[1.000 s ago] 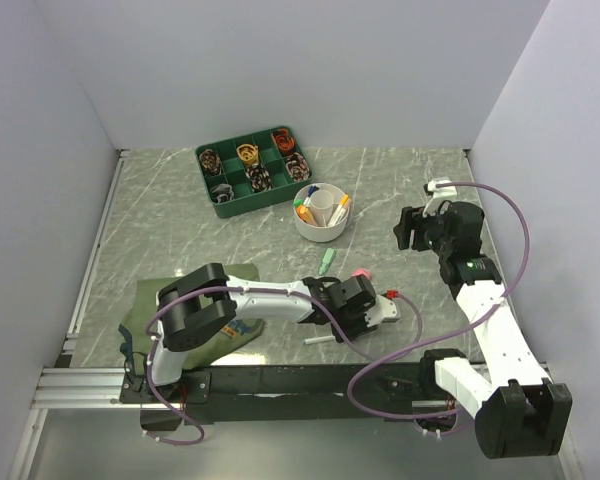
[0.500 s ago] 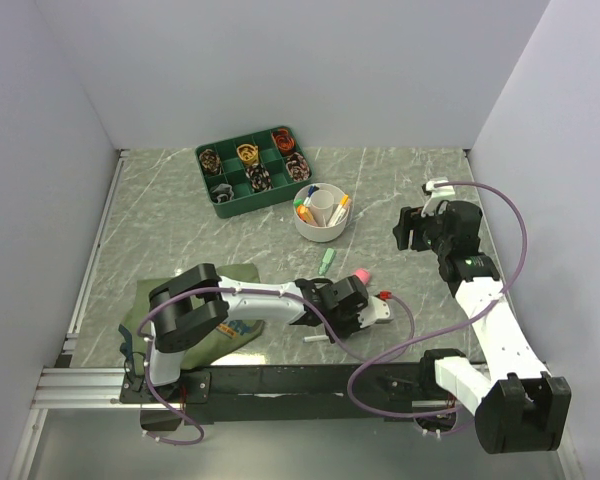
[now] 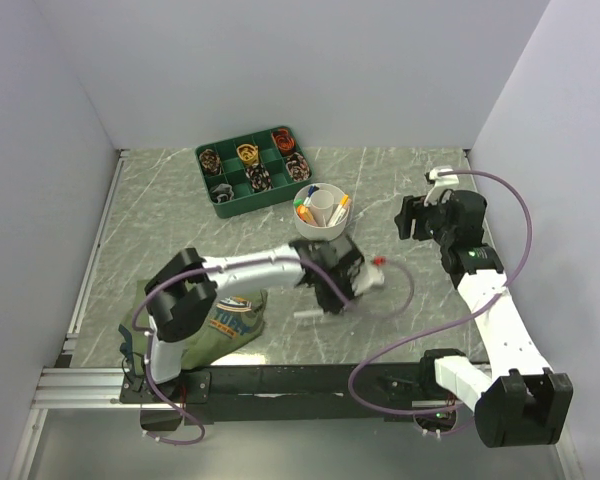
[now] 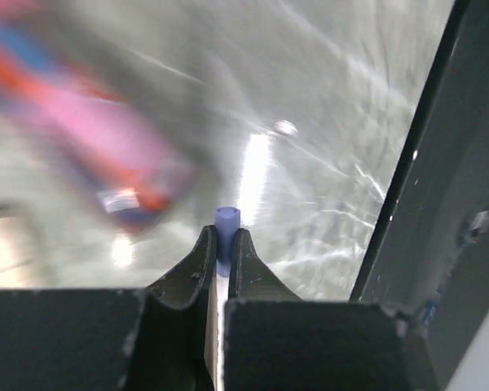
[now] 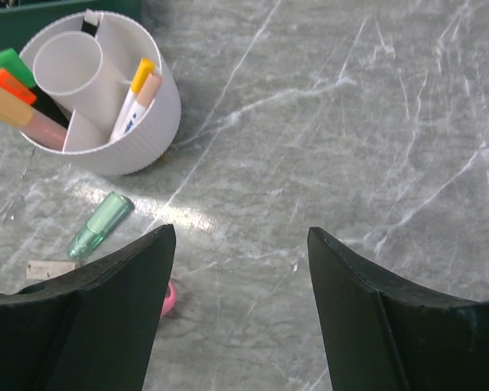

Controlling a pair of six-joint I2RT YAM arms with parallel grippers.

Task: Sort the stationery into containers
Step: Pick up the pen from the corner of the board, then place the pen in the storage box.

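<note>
My left gripper is shut on a white pen and holds it above the table, just in front of the white divided cup. In the left wrist view the pen's blue cap sticks out between the closed fingertips, and the background is blurred. My right gripper is open and empty, to the right of the cup. In the right wrist view the cup holds several markers, orange, green and yellow-capped. A green highlighter and a pink item lie on the table in front of it.
A green compartment tray of coiled items stands behind the cup on the left. A folded olive shirt lies at the near left under the left arm. A purple cable loops over the table. A small white piece lies near the highlighter.
My left gripper has lifted the white pen off the table and swung it back and left towards the cup. The right gripper has shifted slightly and stays open.
</note>
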